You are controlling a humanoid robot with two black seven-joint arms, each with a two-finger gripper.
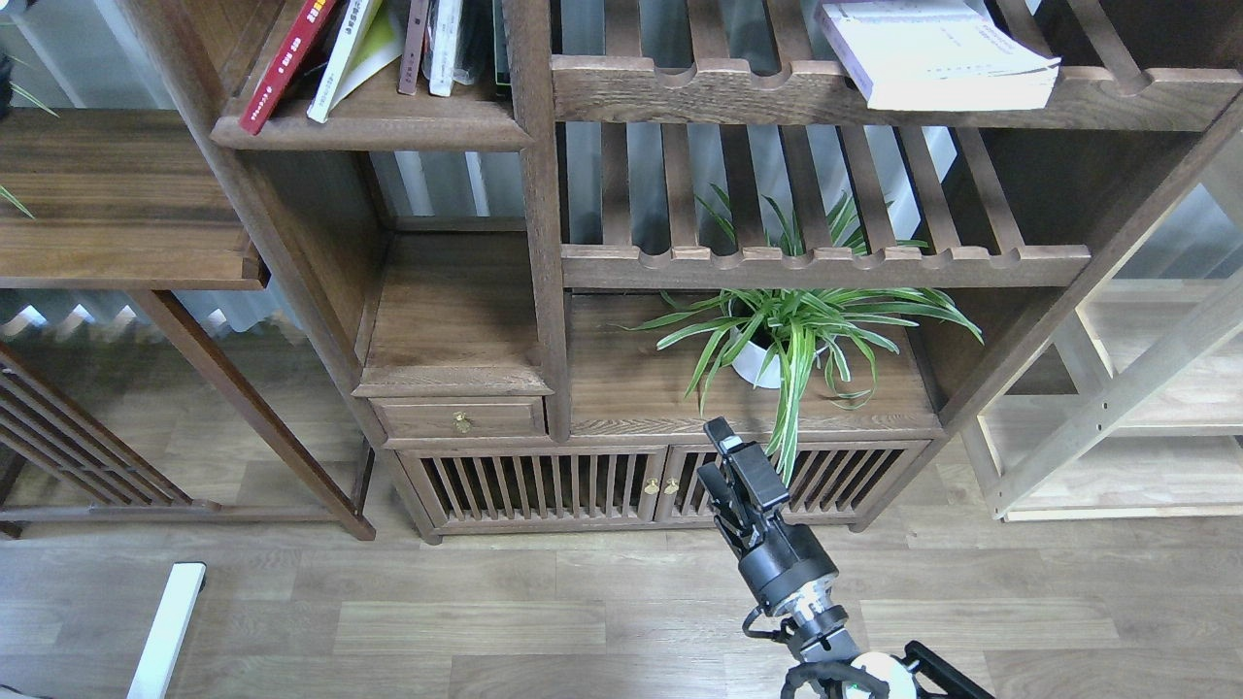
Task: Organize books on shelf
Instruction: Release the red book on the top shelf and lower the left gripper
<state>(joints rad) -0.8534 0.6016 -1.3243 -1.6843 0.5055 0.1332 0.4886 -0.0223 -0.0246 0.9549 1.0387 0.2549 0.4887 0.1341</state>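
On the solid dark-brown shelf [388,124] at the upper left of the bookcase, the dark red book [284,60] stands tilted, its top leaning to the right, with its lower end resting on the board near the shelf's left end. Just right of it, the yellow-green book [352,53] leans the same way, its pale edge facing out and its foot on the board. Further right on that shelf stand a few thin upright books [437,44], close to the vertical post of the bookcase.

The thick pale lavender-white book [937,53] lies flat on the slatted upper shelf [738,92] at the far right, well apart from the other two, its page edges turned toward the front and its corner reaching over the notched rail.

Lower down, a potted spider plant [791,335] in a white pot sits on the cabinet top beneath the second slatted rail.

The right claw [730,464] rises from the bottom edge of the view in front of the cabinet's slatted doors [544,485], just below and left of the plant's hanging leaves, touching nothing. It holds nothing; its fingers overlap from this angle, but they are wide open. The left claw is out of the view.
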